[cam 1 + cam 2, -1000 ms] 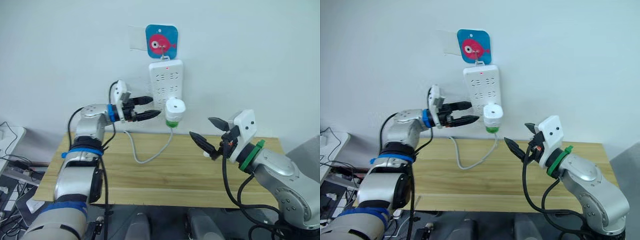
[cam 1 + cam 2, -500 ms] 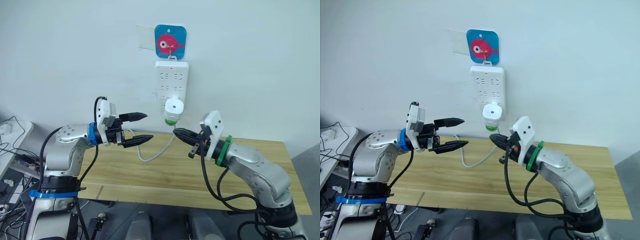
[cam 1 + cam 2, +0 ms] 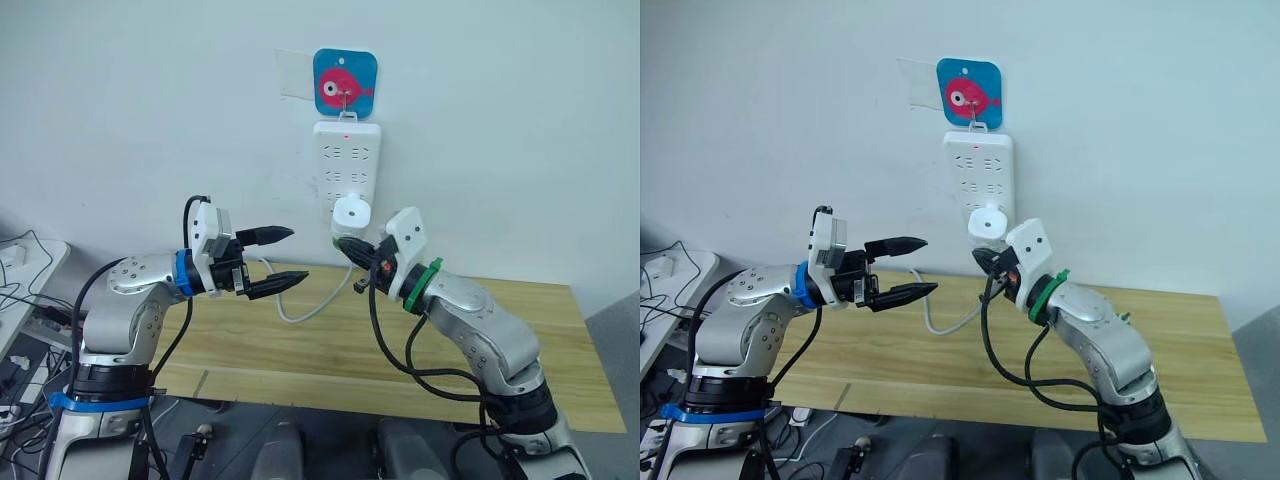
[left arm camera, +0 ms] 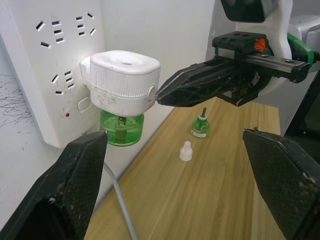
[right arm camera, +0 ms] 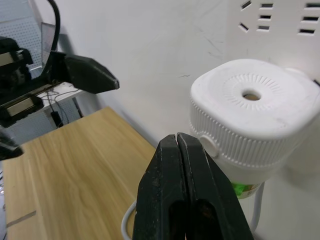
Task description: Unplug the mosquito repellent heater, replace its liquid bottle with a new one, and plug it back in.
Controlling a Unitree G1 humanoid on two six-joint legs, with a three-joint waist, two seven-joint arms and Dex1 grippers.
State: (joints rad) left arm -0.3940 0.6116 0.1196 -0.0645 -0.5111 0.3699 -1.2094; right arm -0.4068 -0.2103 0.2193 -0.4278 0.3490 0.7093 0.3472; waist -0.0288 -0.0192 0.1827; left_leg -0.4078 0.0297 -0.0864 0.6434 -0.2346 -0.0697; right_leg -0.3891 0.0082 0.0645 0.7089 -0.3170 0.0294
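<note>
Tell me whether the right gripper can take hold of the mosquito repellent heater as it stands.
Probably not yet. The right gripper sits right beside the mosquito repellent heater with nothing between them, but its fingers are shut together. It would have to open before closing around the heater's body.

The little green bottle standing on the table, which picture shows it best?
The left wrist view: the spare bottle stands upright on the wooden table with a small white cap beside it. In the eye views the right arm covers that spot.

White rounded mosquito repellent heater (image 4: 121,80), plugged in upright, green liquid bottle (image 4: 121,129) beneath
</note>
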